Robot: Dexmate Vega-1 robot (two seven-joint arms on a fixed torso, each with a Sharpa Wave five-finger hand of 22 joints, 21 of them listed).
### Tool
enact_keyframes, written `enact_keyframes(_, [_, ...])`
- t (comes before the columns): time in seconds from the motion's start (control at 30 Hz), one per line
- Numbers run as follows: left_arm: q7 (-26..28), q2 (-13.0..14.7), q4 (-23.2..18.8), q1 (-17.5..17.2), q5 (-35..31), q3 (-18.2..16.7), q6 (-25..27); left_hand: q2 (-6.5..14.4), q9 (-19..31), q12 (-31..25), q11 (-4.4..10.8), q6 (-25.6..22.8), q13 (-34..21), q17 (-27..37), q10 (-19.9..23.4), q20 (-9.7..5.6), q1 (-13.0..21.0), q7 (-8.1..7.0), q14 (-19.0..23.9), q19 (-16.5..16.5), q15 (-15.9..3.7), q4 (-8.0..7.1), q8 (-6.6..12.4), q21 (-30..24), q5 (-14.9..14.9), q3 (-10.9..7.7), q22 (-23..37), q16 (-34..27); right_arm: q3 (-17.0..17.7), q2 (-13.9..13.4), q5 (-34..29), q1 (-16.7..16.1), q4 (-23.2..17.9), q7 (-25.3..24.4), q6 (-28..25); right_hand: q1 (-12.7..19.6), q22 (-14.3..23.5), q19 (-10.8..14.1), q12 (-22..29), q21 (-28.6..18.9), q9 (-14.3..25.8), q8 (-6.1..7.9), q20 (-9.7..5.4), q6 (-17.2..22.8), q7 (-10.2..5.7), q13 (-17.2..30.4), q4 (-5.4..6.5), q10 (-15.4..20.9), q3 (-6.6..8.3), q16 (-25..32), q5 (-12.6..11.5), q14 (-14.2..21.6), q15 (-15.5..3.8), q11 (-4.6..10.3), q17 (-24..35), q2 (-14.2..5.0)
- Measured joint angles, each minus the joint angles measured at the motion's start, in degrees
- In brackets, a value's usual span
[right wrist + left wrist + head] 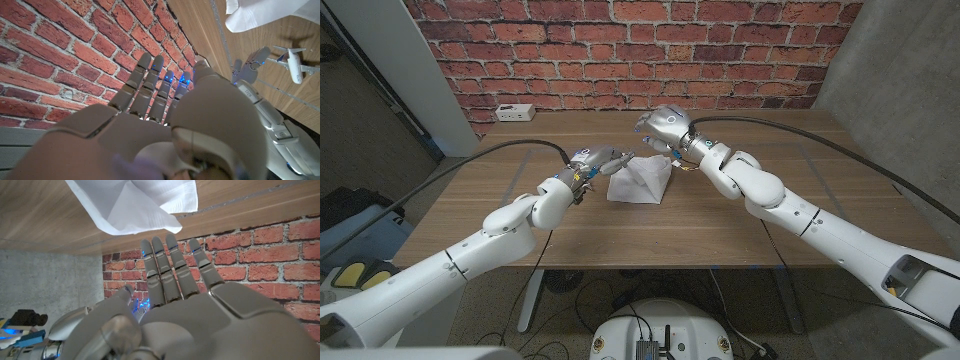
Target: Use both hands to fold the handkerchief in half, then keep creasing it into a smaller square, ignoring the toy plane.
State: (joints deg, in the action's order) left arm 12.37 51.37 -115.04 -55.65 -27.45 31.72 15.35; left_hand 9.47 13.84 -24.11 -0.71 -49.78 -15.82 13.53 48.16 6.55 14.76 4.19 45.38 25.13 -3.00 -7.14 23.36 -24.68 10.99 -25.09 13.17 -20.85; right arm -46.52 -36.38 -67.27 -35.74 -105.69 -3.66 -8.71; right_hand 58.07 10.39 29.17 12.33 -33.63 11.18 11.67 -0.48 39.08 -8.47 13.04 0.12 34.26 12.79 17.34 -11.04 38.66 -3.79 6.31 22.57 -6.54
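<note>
The folded white handkerchief [640, 183] lies mid-table between both hands, the toy plane [294, 63] just beside it. The left hand [595, 161] and right hand [663, 124] hover empty, fingers extended. A white power strip [515, 112] sits by the brick wall [620, 45].

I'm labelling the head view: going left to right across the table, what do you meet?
White box by the wall → left hand → handkerchief → right hand, overlapping the cloth's far right corner.

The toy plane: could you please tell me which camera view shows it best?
The right wrist view: the toy plane lies there in full on the bare wooden table, white with wings visible. In the head view the right hand covers its spot; the left wrist view gives nothing identifiable.
</note>
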Motion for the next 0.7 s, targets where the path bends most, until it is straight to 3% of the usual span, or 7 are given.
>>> enact_keyframes(0.17, [7.5, -1.1, 1.2, -2.2, 0.0, -1.6, -3.7, 0.5, 1.6, -2.8, 0.57, -3.3, -2.6, 3.6, 5.4, -0.42, 1.7, 0.73, 5.9, 2.6, -0.80, 0.96, 3.07, -2.8, -0.4, -3.47, 1.5, -4.5, 0.4, 1.7, 2.2, -1.1, -0.5, 0.7, -2.0, -1.6, 0.0, -0.7, -0.4, 0.4, 0.0, -0.17, 0.68, -0.6, 0.61, 0.0, 0.68, -0.4, -0.20, -0.6, -0.2, -1.4, 0.30, -0.39, 0.2, -0.17])
enact_keyframes(0.33, [13.9, -2.6, 2.9, -4.3, 0.3, -3.3, -7.6, 1.1, 3.4, -4.3, 0.69, -3.9, -5.4, 7.7, 7.1, -0.62, 3.9, 0.33, 7.8, 3.6, -1.53, 1.89, 5.00, -5.2, -0.4, -6.70, 3.1, -8.4, 0.5, 3.2, 4.9, -1.9, -0.8, 1.8, -4.6, -2.6, 0.0, -1.2, -0.7, 0.8, 0.0, -0.46, 1.23, -1.4, 0.68, -0.1, 1.10, -0.8, -0.26, -0.9, -0.2, -2.4, 0.29, -0.80, 0.2, 0.03])
enact_keyframes(0.5, [18.3, -4.0, 5.3, -5.6, 2.0, -4.8, -12.6, 1.4, 4.8, -4.0, 1.42, -0.9, -7.8, 9.7, 3.9, -0.33, 5.5, -0.52, 5.1, 1.9, -2.00, 2.96, 5.26, -5.9, 0.5, -10.35, 4.3, -8.6, 0.5, 4.4, 7.5, -2.5, -1.3, 2.9, -6.6, -4.2, 0.0, -1.6, -0.9, 0.8, 0.0, -0.68, 1.63, -2.3, 1.07, -0.3, 1.63, -1.4, -0.68, -1.3, -0.2, -3.1, 0.40, -1.42, 0.2, -0.11])
enact_keyframes(0.7, [20.9, -5.8, 9.0, -6.4, 6.8, -6.3, -21.5, 0.1, 4.6, -2.6, 1.78, 2.7, -8.9, 9.4, -0.2, -0.01, 5.8, -0.96, 1.8, -0.1, -2.53, 4.02, 4.12, -6.2, 1.0, -11.83, 4.5, -6.3, 0.5, 5.6, 11.3, -3.0, -1.5, 3.6, -8.5, -4.8, 0.0, -1.9, -1.0, 1.2, 0.0, -0.68, 1.94, -3.1, 1.40, -0.3, 1.89, -2.1, -0.53, -1.7, -0.2, -3.9, 0.62, -2.13, 0.4, -0.19])
